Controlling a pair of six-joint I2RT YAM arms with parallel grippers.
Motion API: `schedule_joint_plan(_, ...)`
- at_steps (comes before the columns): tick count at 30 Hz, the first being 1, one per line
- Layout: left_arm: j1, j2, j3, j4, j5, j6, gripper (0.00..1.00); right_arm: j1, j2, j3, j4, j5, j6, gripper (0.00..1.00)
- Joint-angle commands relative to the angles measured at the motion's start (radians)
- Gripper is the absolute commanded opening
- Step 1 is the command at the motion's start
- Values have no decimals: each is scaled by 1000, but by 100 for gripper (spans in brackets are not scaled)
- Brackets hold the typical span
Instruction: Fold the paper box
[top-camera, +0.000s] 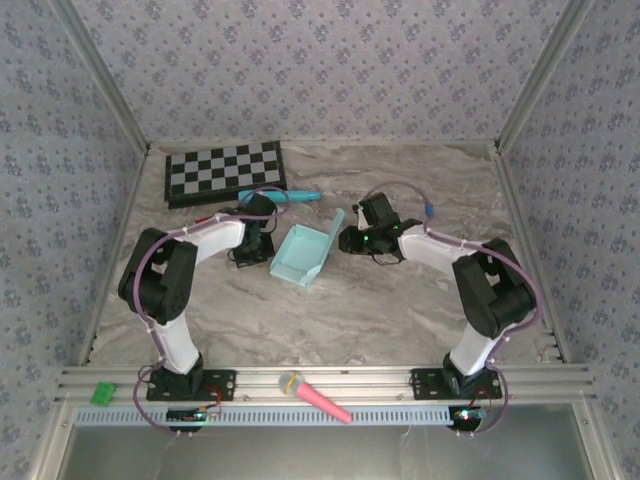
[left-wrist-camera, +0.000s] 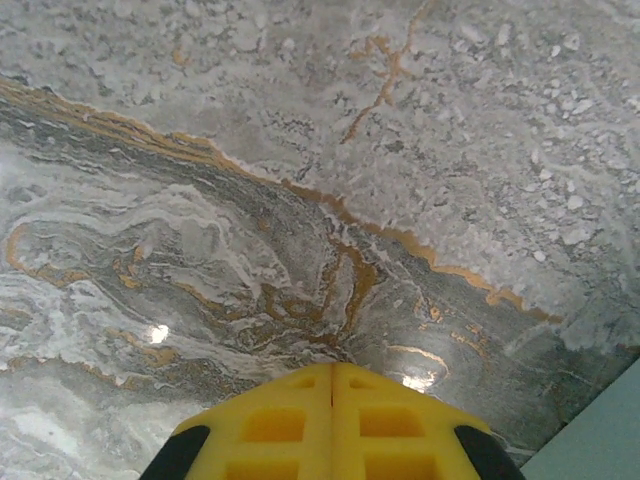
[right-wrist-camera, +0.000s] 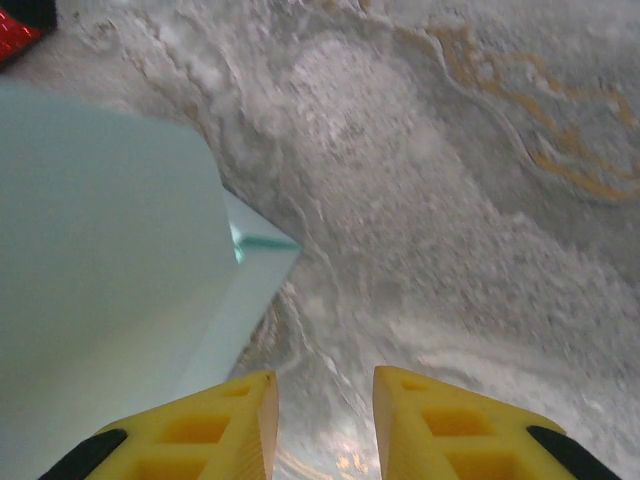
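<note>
Box (top-camera: 303, 258) is seen lying on the bench (top-camera: 400, 320), between the left jaws and the right jaws. It is partly folded. A flat bottom has been made, and low walls are raised along some of its sides. One tall flap is stood up on the side next to the right jaws. The top is open and the flap is not yet folded down, so the job is judged to be about half done. The walls must be tucked in and the top shut before the box can be called finished.

The left jaws are pressed tight together, and nothing is held in them. They are pointed at bare bench, and a corner of the box is seen just to their right. The right jaws are parted, and nothing is gripped between them. The box is seen close by on their left, but it cannot be told if it is touched.

The things are counted like this:
- One box is seen.
- Two arms are seen.
- One checkerboard (top-camera: 225, 172) is laid well beyond the left jaws.
- One blue pen (top-camera: 285, 195) is laid just beyond the left jaws.
- One pink stick (top-camera: 318, 397) with a yellow tip is laid far behind both jaws, by the arm bases.
- One green block (top-camera: 103, 393) is set far behind the left jaws.
</note>
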Motion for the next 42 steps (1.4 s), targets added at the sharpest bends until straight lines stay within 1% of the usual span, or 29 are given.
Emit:
schedule_joint_plan(1,-41,-19,-26,3,107,17,0,-23,48,69,14,-60,-16,32)
schedule_joint_plan(7,-108,-22,-7,0,151,8,0,-51,142,199,-33,-136,-56,33)
schedule_joint_plan(15,-167,-33,-11,3,174,-49,0,-82,275,376,-119,-204,-117,33)
schedule_joint_plan(21,-206,-39,-14,63,253,-85,2,-98,343,490,-183,-204,-146,33)
schedule_joint_plan(25,-202,-66,-13,35,205,-88,4,-134,342,522,-222,-152,-152,34)
schedule_joint_plan(27,-199,-87,-5,0,168,-70,5,-161,326,521,-242,-117,-153,35)
schedule_joint_plan(31,-187,-148,13,-63,79,-24,14,-229,265,476,-264,-50,-157,36)
schedule_joint_plan(34,-160,-200,1,-68,3,2,20,-278,208,419,-277,-20,-162,36)
schedule_joint_plan(37,-99,-226,-7,-43,-6,37,25,-312,141,338,-281,2,-171,36)
schedule_joint_plan(41,-8,-182,30,0,37,92,26,-320,10,185,-264,23,-162,36)
schedule_joint_plan(42,6,-164,45,9,49,103,26,-320,-21,124,-253,19,-150,36)
